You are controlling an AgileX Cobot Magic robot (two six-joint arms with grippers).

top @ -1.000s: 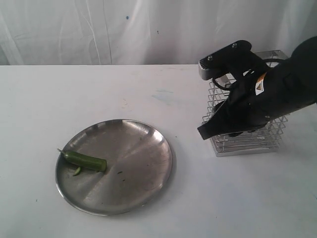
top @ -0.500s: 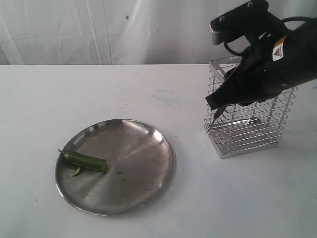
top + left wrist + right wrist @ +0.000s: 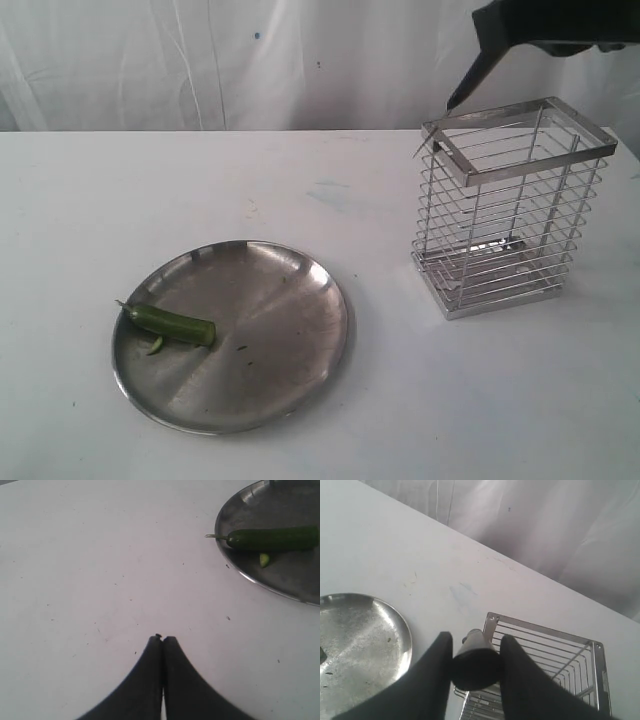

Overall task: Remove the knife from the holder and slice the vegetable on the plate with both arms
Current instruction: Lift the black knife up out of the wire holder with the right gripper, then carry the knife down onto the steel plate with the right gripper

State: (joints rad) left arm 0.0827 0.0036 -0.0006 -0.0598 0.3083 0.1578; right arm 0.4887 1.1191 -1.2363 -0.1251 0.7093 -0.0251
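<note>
Knife [image 3: 474, 666] hangs steeply at the exterior frame's upper right, its handle clamped in the right gripper [image 3: 475, 640] and its tip slanting down-left near the holder [image 3: 540, 160] rim. We judge the vegetable [image 3: 175, 323], lying crosswise on the plate [image 3: 285, 300] at lower left, nearer the closed, empty left gripper [image 3: 162, 639].

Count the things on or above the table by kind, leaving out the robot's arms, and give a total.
plate: 1
vegetable: 1
cut-off green piece: 1
holder: 1
knife: 1
Total: 5
</note>
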